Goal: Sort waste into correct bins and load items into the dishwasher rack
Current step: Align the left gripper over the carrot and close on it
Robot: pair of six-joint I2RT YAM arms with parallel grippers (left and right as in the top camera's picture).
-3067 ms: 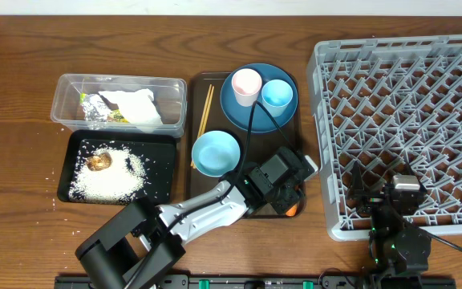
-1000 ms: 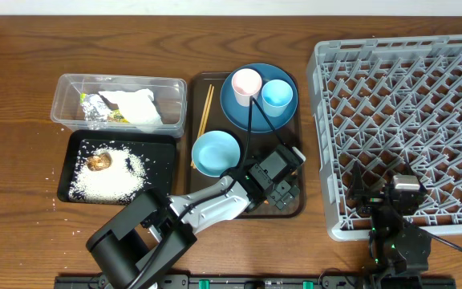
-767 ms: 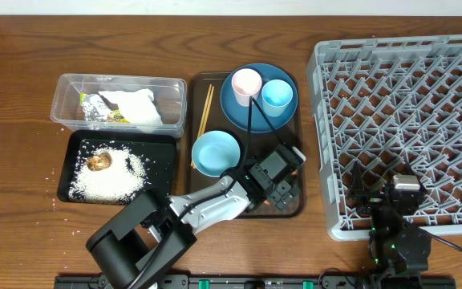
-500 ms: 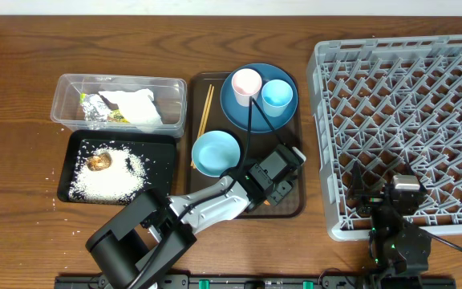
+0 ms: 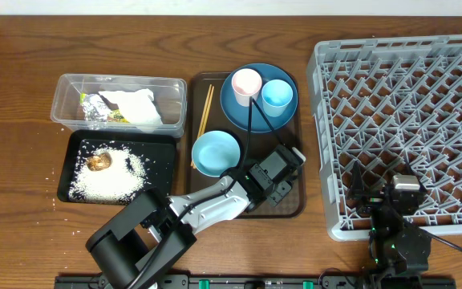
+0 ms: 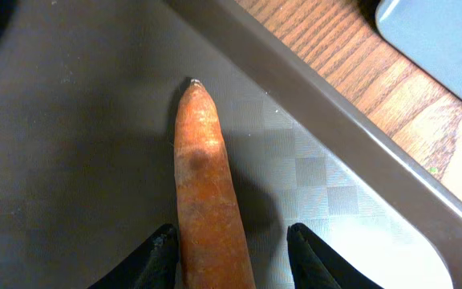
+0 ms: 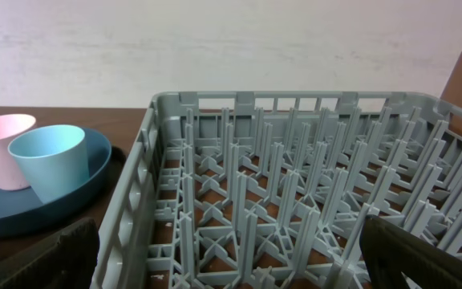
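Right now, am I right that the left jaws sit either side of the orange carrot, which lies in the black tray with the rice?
Not quite: the orange carrot lies on the brown serving tray, not in the black tray with the rice. The left wrist view shows it, left jaws either side.

Left hand [image 6: 235,258] pointing steeply down, fingers [image 6: 160,255] half apart, right hand [image 7: 231,265] level (spread wide open)

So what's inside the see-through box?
The box holds a crumpled white tissue, a silver foil wrapper and a bit of a yellow-green packet. The tissue covers most of the packet and whatever might lie beneath it.
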